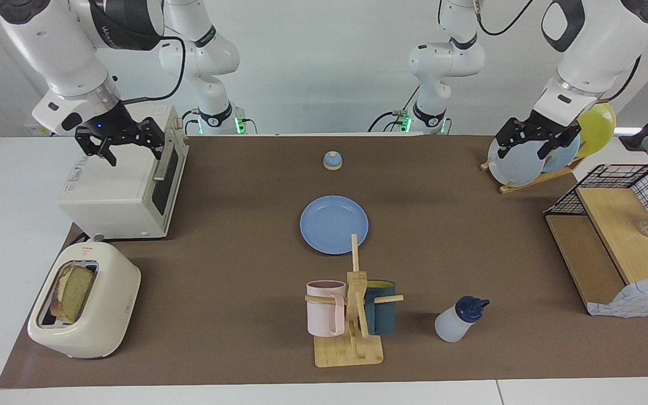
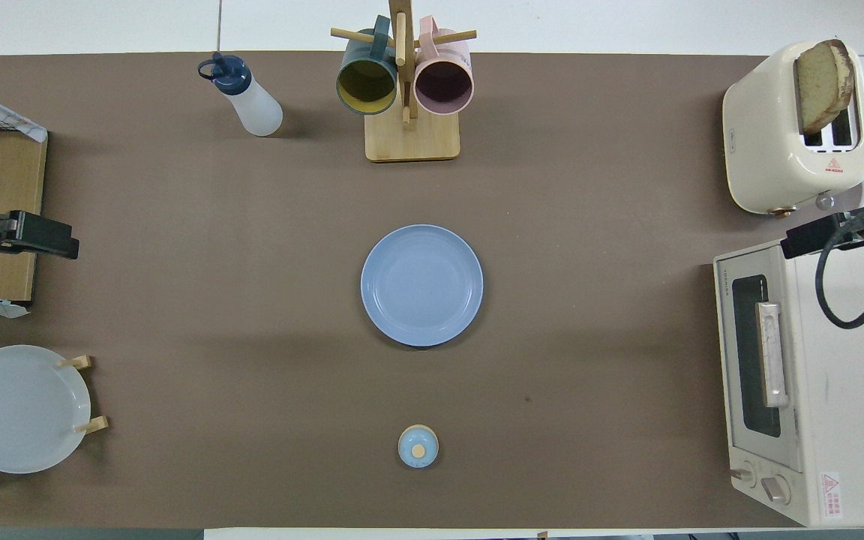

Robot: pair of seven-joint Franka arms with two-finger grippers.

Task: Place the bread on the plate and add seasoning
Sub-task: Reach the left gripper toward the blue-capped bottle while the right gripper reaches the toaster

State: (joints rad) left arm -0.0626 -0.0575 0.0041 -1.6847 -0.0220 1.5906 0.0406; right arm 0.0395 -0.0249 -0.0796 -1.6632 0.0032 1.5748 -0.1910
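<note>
Bread [image 1: 72, 292] sits in the toaster [image 1: 102, 315], plate [image 1: 333, 224] bare mid-worktop, seasoning [image 1: 459, 319] beside the mug rack [image 1: 352, 315]. Nothing started, I'd say. Right gripper [image 1: 118, 140] hangs splayed wide above the oven [image 1: 121, 191], holding nothing; left gripper [image 1: 535, 138] open by the wire basket [image 1: 532, 174]. Next: right reaches for the slice.
</note>
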